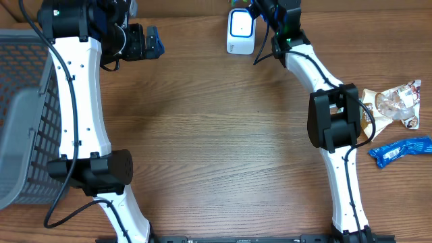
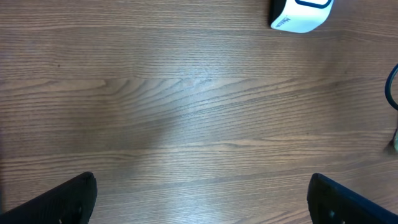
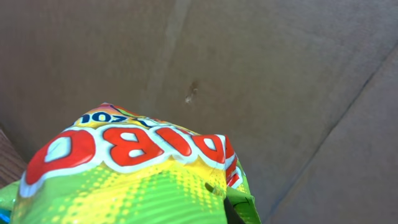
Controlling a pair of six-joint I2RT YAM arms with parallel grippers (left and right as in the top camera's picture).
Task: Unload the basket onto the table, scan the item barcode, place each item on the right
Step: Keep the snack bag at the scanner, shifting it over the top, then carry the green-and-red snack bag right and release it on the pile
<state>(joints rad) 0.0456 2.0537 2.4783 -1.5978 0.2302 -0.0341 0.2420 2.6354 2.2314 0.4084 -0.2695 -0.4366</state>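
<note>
The wooden table fills the view; a grey basket stands at its left edge. The left gripper hangs over bare wood, fingers spread wide, holding nothing. The right gripper is at the far edge, just beside the white scanner, pressed together on a green-and-yellow sweets bag. The bag sits right up against that hand, filling the lower wrist view, brown cardboard behind it. Two snack packets lie close together on the right.
</note>
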